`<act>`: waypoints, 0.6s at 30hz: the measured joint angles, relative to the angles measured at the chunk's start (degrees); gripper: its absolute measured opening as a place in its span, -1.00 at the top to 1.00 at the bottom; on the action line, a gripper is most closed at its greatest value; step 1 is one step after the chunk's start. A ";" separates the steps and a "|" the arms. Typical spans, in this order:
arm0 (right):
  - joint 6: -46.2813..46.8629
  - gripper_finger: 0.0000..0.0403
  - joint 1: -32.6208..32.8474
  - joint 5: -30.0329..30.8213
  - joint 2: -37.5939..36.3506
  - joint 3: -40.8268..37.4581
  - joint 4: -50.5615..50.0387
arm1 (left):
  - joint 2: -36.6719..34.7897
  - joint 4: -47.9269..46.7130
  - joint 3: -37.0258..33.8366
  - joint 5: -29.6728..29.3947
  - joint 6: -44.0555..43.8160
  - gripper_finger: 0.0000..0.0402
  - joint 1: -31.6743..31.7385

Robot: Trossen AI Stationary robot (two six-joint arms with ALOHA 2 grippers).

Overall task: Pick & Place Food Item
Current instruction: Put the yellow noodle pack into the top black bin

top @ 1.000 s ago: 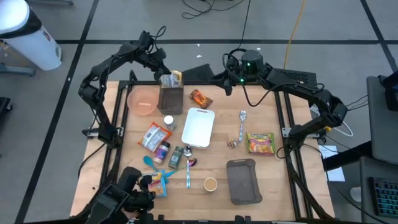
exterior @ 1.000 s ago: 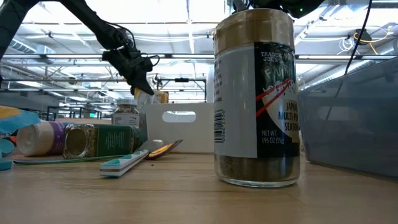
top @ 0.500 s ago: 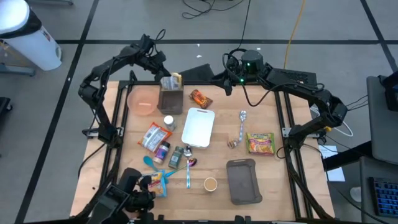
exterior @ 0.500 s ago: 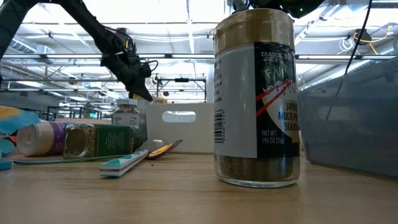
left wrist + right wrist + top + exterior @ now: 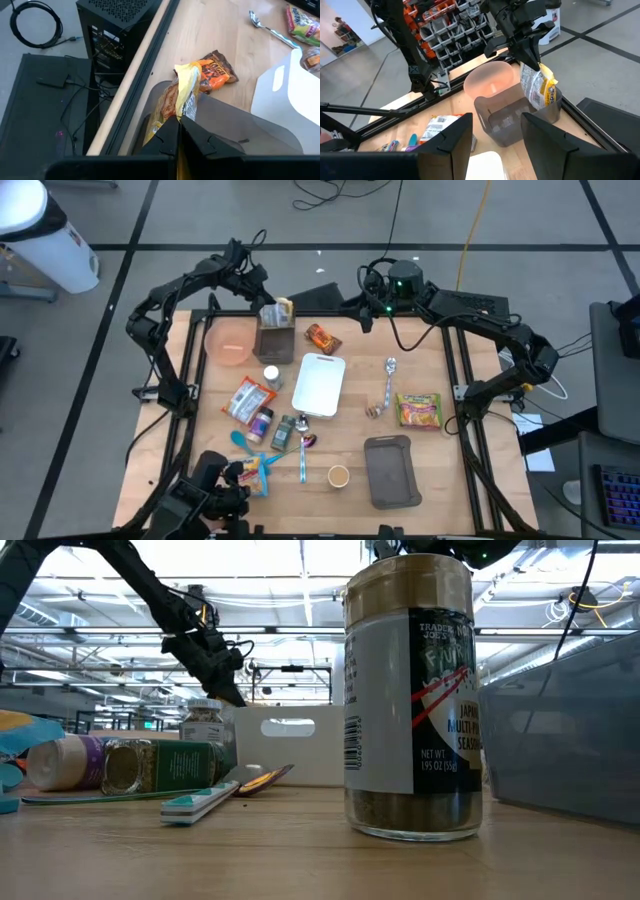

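Observation:
My left gripper (image 5: 266, 300) is shut on a yellow snack bag (image 5: 184, 95) over the dark see-through bin (image 5: 275, 340) at the table's far left. The bag's lower part is inside the bin (image 5: 512, 120); the right wrist view shows bag (image 5: 541, 86) and left gripper (image 5: 532, 56) together. In the low view the left gripper (image 5: 233, 692) sits behind the jars. My right gripper (image 5: 497, 145) is open and empty, at the far edge to the right of the bin (image 5: 367, 318). My left gripper pinches the bag's upper crimped end (image 5: 181, 116) between its two fingers. The fingers come from above and the far side, slanting down. The bag hangs below them, upright, with its lower part (image 5: 537, 102) down inside the bin.
A pink bowl (image 5: 231, 341) stands left of the bin, an orange snack pack (image 5: 322, 337) to its right. A white bin, spoon (image 5: 389, 385), noodle packet (image 5: 418, 409), grey tray (image 5: 388, 470), cup (image 5: 338, 475) and jars (image 5: 262, 420) lie nearer.
My left gripper has gone down a little with the yellow bag, still shut on it; in the low view the bag has sunk out of sight behind the jars.

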 joint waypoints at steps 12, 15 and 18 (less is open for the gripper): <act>0.00 0.21 0.00 0.02 -0.02 0.00 -0.01 | 0.00 0.77 0.00 -4.90 -0.35 0.80 0.05; 0.00 0.21 0.00 0.02 -0.02 0.00 -0.01 | -0.02 0.79 0.00 -5.67 -1.03 0.72 0.05; 0.00 0.21 0.00 0.01 -0.02 0.00 -0.01 | -0.02 0.93 0.00 -5.69 -1.35 0.64 0.05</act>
